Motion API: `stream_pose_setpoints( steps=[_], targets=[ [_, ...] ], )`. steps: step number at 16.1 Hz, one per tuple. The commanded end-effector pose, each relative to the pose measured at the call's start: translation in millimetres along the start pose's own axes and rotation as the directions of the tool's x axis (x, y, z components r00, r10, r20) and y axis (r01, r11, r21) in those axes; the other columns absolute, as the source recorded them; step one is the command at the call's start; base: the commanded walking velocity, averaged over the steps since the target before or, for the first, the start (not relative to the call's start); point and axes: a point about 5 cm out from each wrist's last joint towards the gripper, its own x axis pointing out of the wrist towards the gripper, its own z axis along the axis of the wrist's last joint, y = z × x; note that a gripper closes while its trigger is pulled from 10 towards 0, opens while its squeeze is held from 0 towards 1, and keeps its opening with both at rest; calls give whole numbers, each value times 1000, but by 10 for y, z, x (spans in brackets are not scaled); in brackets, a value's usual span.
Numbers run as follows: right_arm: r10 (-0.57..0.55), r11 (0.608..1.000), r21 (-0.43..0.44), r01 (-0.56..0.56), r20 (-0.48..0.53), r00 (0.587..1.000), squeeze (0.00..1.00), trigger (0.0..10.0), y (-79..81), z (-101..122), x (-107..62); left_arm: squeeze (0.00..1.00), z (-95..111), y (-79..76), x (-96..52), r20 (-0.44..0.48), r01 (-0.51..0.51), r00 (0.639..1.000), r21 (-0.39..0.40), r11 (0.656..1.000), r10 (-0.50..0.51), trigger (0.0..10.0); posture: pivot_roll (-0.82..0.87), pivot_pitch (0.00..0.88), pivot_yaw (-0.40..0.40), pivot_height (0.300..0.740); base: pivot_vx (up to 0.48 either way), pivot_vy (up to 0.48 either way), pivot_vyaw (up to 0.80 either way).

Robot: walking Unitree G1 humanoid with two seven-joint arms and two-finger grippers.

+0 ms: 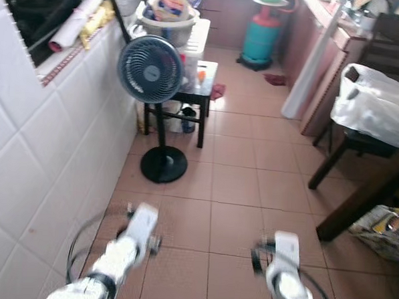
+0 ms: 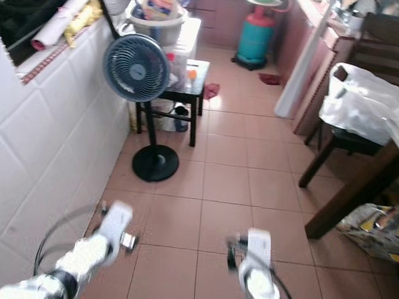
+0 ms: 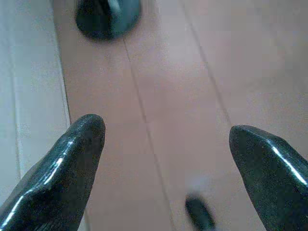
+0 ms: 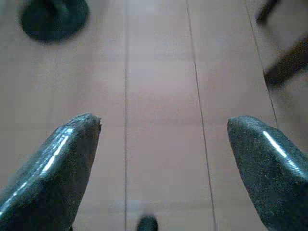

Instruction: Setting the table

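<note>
Hands first: the left hand (image 3: 166, 144) and right hand (image 4: 163, 139) both hang spread wide and empty over the tiled floor (image 1: 238, 185). No tableware is in reach; the dark counter's leg (image 1: 364, 198) stands ahead right. Likely risks: clipping the standing fan (image 1: 151, 70) or that leg while walking. A basin (image 1: 167, 24) beyond holds blurred packets.

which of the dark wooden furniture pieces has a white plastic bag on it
The chair on the right: the white plastic bag sits on its seat. The small black table behind the fan holds tubs instead.
</note>
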Motion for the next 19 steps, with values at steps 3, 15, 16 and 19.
stream_pose_setpoints(
  steps=[3,15,16,19],
  targets=[
    [34,999,-8,-33,133,991,0,10000,-2,282,49,0,433,-77,32,212,112,973,-68,991,-95,10000,145,0,-50,740,0,0,0],
    [61,996,-90,-23,450,891,0,10000,-539,494,-486,0,231,118,-426,451,148,883,-3,989,-131,10000,162,5,-55,740,0,0,0],
    [27,999,-52,-3,462,886,0,10000,-571,464,-586,0,227,160,-482,455,133,883,1,991,-119,10000,169,6,-53,740,0,0,0],
    [-33,999,13,30,446,894,0,10000,-546,312,-744,0,239,179,-574,469,128,872,55,990,-139,10000,157,10,-25,740,0,0,0]
  ],
)
